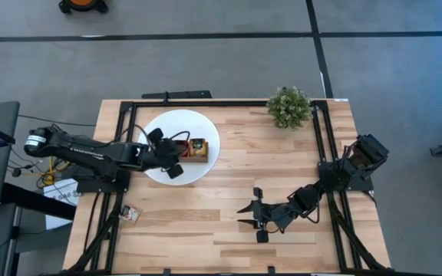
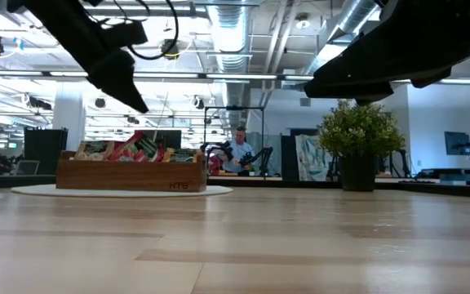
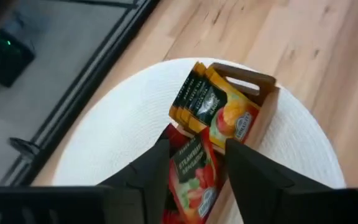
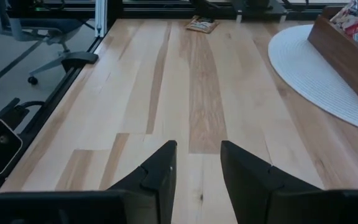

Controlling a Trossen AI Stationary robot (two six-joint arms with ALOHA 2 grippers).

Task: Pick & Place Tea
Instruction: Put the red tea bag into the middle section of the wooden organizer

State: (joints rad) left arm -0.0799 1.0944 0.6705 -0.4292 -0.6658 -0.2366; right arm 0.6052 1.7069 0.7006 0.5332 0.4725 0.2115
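The tea sachets stand on edge in a brown wooden tray [image 1: 198, 149] on a white disc [image 1: 175, 126] at the table's far left. Orange-yellow sachets [image 3: 219, 106] fill one compartment and red ones [image 3: 194, 177] the one beside it. My left gripper [image 3: 196, 149] hangs open above the tray's red sachets, clear of them in the low view, where its finger [image 2: 125, 82] is above the tray [image 2: 129, 174]. One loose sachet [image 1: 131, 215] lies flat near the table's left front corner. My right gripper [image 1: 245, 215] rests open over bare wood at the front middle.
A small green potted plant [image 1: 288, 107] stands at the far edge, right of the disc. A dark frame runs along the table's far and side edges. Bare wood lies between the disc and my right gripper [image 4: 197, 152]. A person [image 2: 239, 151] sits far behind the table.
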